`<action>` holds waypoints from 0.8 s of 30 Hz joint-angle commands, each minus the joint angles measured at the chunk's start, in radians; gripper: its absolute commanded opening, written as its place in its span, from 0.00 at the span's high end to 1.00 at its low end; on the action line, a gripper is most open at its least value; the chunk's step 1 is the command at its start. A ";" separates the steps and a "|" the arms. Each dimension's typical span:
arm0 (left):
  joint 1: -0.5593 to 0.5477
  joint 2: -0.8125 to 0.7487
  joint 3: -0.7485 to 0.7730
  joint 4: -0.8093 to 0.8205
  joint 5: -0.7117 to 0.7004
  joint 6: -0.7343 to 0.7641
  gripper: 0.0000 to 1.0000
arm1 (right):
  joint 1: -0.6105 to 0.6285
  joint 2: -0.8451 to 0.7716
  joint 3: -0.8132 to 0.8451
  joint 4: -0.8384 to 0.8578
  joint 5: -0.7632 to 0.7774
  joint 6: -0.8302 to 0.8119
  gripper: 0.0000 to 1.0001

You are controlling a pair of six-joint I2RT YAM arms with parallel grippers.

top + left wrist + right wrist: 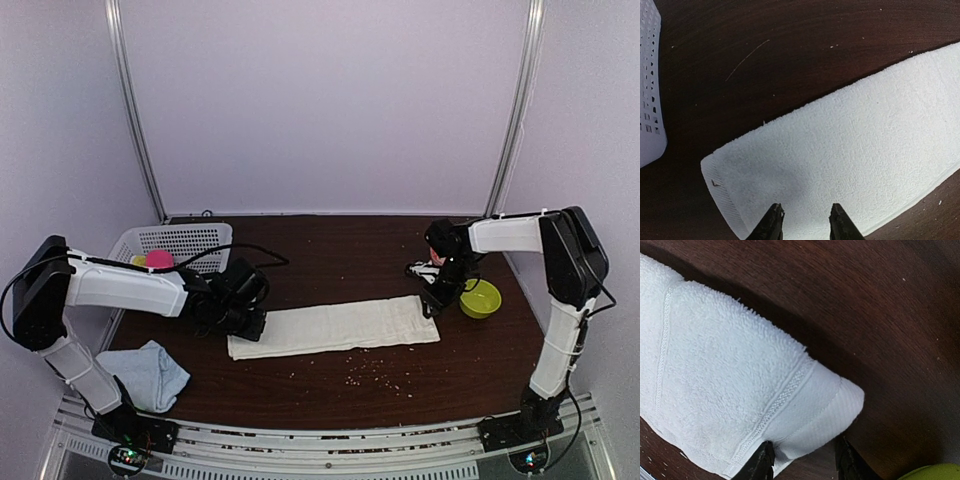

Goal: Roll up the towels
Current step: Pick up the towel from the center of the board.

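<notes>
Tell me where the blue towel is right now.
In the top view, the blue towel lies crumpled at the table's near-left corner, beside the left arm.

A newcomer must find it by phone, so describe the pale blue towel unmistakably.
Start at the dark brown table and go to its near left corner, beside the left arm's base. There lies the pale blue towel, crumpled in a loose heap. Unlike the cream-white towel, spread flat and long across the table's middle, it is blue and bunched.

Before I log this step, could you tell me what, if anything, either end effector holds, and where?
Nothing is held: the left end effector and right end effector stand open over opposite ends of the flat cream towel.
</notes>
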 commanded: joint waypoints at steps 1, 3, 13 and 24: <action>0.003 -0.009 -0.004 0.010 -0.018 -0.002 0.67 | 0.001 0.031 0.029 -0.005 -0.030 0.024 0.59; 0.003 -0.005 -0.001 0.010 -0.021 0.001 0.67 | 0.001 0.042 0.030 -0.012 -0.045 0.020 0.61; 0.003 0.018 0.008 0.009 -0.024 0.010 0.67 | 0.000 0.085 0.034 0.051 0.026 0.008 0.86; 0.003 -0.011 -0.019 -0.010 -0.050 0.004 0.67 | -0.082 0.067 0.182 0.013 -0.006 -0.013 1.00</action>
